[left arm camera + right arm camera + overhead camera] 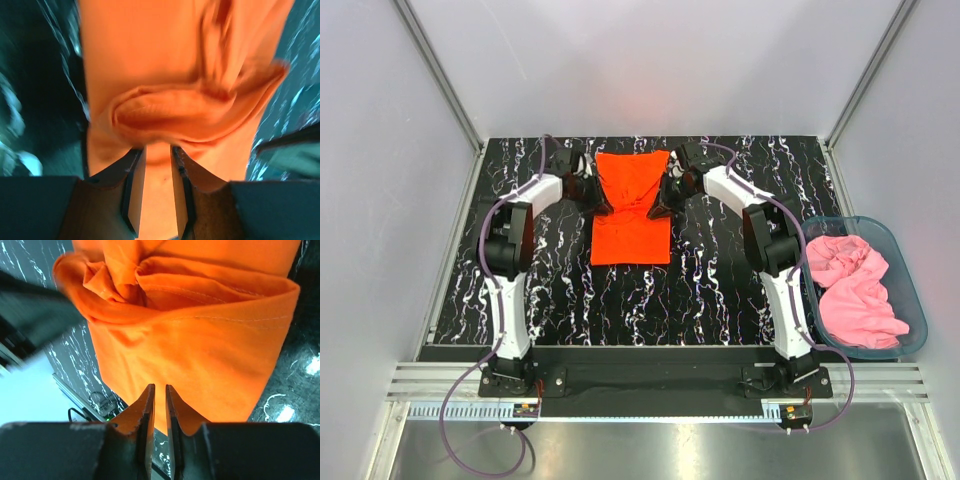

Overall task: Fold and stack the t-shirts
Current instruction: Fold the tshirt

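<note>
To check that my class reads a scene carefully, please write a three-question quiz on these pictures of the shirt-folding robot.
1. True or false: the pink t-shirt lies folded on the table.
2. Of the left gripper and right gripper, which grips the orange-red t-shirt? A left only; B right only; C neither.
3. On which side of the table stands the blue bin?
Key: 1 false, it lies crumpled in the blue bin; 2 C; 3 the robot's right.

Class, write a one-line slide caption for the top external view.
Left gripper and right gripper hover over the half-folded orange t-shirt; the pink t-shirt lies crumpled in a bin.
</note>
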`<control>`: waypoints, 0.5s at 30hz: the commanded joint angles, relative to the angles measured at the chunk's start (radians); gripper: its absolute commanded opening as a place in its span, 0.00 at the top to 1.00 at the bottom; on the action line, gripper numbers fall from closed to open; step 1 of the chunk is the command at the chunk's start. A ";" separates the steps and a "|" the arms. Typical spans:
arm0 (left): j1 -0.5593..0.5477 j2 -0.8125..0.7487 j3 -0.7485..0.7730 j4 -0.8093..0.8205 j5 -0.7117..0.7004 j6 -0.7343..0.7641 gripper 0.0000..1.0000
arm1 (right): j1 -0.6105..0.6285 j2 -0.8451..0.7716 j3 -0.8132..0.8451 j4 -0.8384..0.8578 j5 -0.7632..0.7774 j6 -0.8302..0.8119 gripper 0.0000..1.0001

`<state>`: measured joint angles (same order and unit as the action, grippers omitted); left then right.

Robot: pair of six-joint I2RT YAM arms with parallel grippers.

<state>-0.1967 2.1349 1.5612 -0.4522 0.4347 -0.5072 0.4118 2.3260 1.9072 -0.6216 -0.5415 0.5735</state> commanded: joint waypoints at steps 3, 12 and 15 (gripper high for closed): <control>0.042 0.123 0.215 0.038 0.074 -0.030 0.68 | -0.024 -0.013 0.050 0.042 -0.031 0.014 0.79; 0.045 -0.017 0.219 -0.014 0.029 -0.047 0.65 | -0.054 0.019 0.101 0.039 -0.072 0.011 0.76; 0.025 -0.146 0.055 0.058 0.044 -0.079 0.65 | -0.074 0.053 0.119 0.042 -0.141 -0.001 0.69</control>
<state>-0.1516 2.1872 1.7218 -0.4698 0.4679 -0.5583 0.3569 2.3436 1.9770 -0.5953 -0.5907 0.5892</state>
